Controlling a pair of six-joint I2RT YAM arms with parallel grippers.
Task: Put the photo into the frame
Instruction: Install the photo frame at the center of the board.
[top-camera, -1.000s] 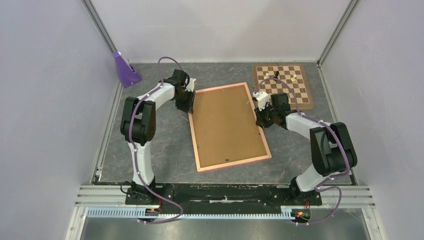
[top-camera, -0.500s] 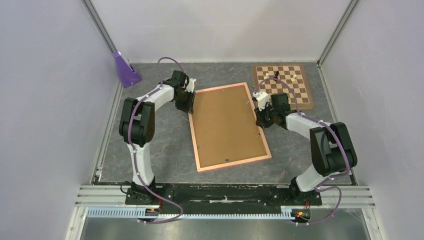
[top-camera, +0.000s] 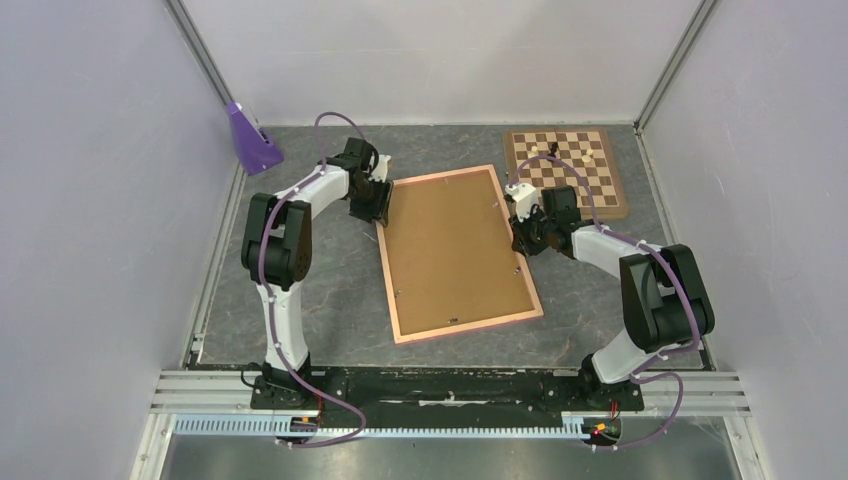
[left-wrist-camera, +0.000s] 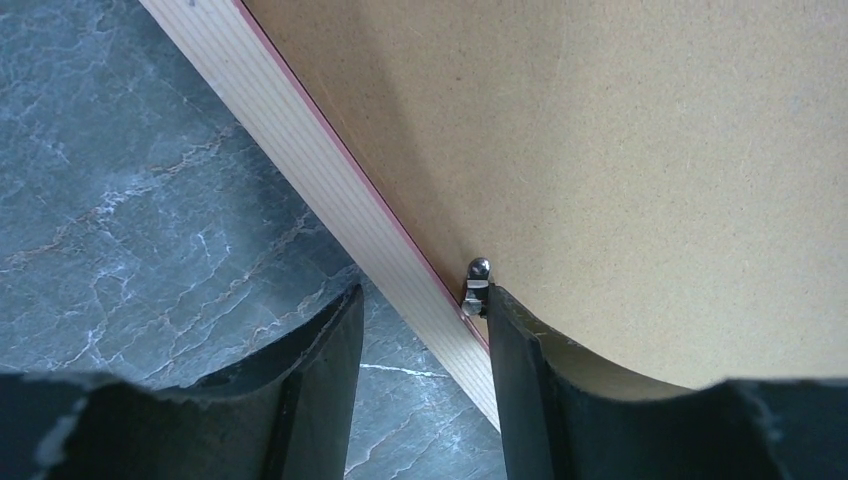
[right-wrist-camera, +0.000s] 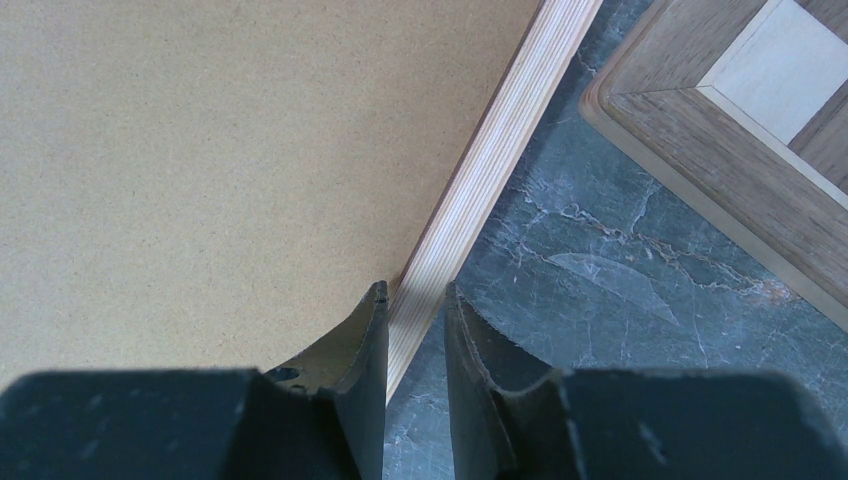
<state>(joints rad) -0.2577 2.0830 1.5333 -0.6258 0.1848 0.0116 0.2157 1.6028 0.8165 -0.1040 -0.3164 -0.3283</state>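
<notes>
1. Lying back-up on the grey, marble-veined table (top-camera: 330, 290), the frame (top-camera: 470, 326) sits in the middle between the two arms. It is turned slightly askew, and a plain brown backing board (top-camera: 455, 255) fills it.
2. From the top camera, the left gripper (top-camera: 373, 204) is at the frame's left rail near the far corner. The right gripper (top-camera: 521, 238) is at the right rail about halfway along. How wide either gripper stands cannot be read from up there.
3. The left wrist camera shows it: the left gripper's dark fingers (left-wrist-camera: 320, 380) stand apart astride the rail with a gap on both sides. One finger is over the table and the other is over the board.
4. Only that view shows a small metal clip (left-wrist-camera: 477, 285) at the inner edge of the rail, just beside the board-side finger.
5. The right wrist camera shows the right gripper's fingers (right-wrist-camera: 365, 380) drawn close together. The rail fills the narrow slot between them, so they are clamped on the frame.
6. Up close the rail is pale striped wood with a thin pink line along its inner edge, and the board is matte and finely speckled.
7. A brown-and-cream chessboard (top-camera: 568, 170) with a wooden border lies at the far right, near the frame's corner but apart from it. It carries a few small pieces (top-camera: 553, 148).
8. A purple wedge-shaped object (top-camera: 252, 140) stands at the far-left corner.
</notes>
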